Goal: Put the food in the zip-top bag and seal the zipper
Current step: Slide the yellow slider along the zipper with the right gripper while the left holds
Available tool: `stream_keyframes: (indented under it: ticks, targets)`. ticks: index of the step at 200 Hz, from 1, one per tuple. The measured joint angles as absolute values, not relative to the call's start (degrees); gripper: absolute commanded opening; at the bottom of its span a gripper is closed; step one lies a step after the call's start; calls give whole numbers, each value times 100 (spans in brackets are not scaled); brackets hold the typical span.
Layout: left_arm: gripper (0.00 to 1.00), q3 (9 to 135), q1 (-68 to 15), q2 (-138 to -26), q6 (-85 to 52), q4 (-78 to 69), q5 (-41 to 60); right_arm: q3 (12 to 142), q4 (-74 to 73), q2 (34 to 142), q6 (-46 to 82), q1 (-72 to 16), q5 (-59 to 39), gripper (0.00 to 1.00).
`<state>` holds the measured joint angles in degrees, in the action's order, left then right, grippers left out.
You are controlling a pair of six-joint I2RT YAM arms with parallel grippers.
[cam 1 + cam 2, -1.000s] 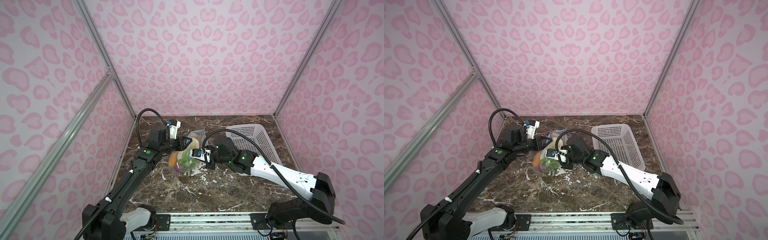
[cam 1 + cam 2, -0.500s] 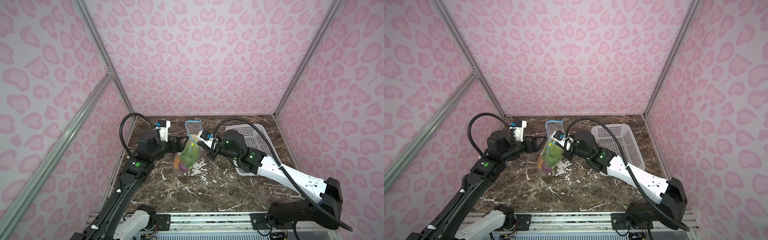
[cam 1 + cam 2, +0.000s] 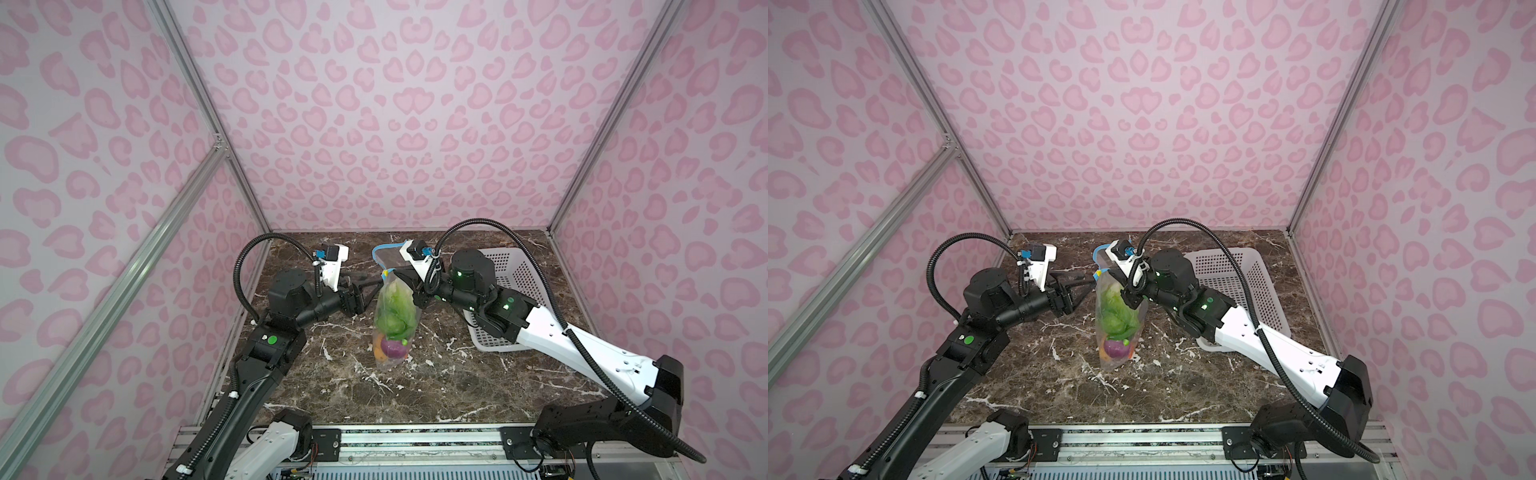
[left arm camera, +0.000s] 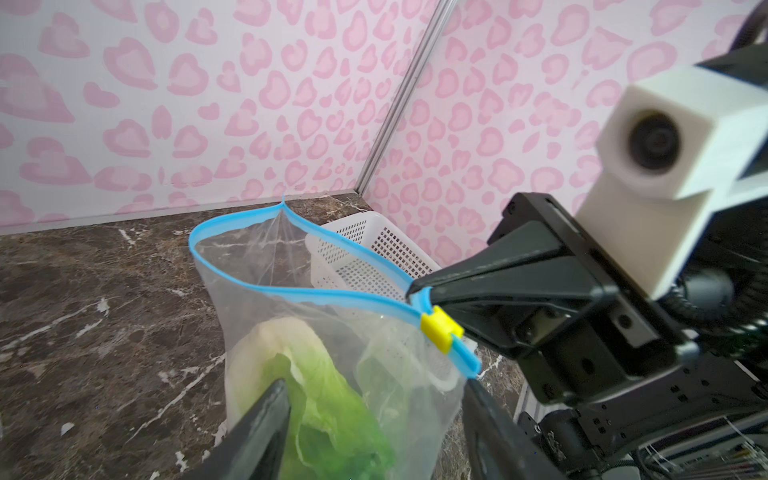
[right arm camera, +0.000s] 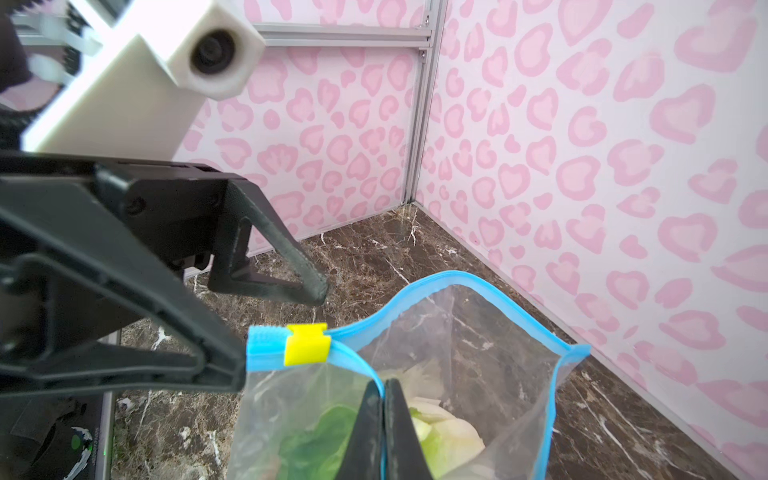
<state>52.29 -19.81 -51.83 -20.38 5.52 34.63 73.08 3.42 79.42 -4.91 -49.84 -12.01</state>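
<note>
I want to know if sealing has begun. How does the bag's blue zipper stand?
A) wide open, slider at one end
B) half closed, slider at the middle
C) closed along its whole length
A: in the left wrist view the zipper of the zip-top bag forms a wide open loop, with the yellow slider at one end.

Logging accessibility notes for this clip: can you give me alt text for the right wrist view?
The right gripper, shut, pinches the blue zipper of the open zip-top bag beside its yellow slider. The left gripper, open, flanks the strip's end tab; pale green cabbage shows inside, with the marble table beyond.
</note>
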Motion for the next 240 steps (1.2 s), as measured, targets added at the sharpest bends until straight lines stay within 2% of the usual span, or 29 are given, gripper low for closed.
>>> stream_keyframes:
  ticks: [53,77,104,121,127,139,150,188,240]
  targets:
    - [66,5229,-2060,-5271,-1968,552,3642,7406,447,8165,-368,-4984,-1087,0]
    - [58,5231,-2069,-5343,-1962,552,3638,7408,462,8176,-364,-4980,-1066,0]
    - [40,5231,-2073,-5468,-1957,561,3566,7408,460,8176,-351,-4982,-1072,0]
    - [37,5231,-2073,-5568,-1959,563,3529,7402,456,8173,-349,-4982,-1096,0]
    - [29,5231,-2075,-5605,-1997,567,3494,7391,449,8173,-349,-4982,-1118,0]
    - [19,5231,-2073,-5671,-2053,569,3468,7358,436,8173,-340,-4982,-1184,0]
    - [4,5231,-2073,-5712,-2067,567,3461,7343,443,8173,-342,-4982,-1208,0]
    - [4,5376,-2088,-5730,-2126,617,3446,7343,462,8149,-355,-4982,-1205,0]
    - [4,6410,-2097,-6156,-1846,1061,3695,7179,318,7684,-390,-4982,-1232,0]
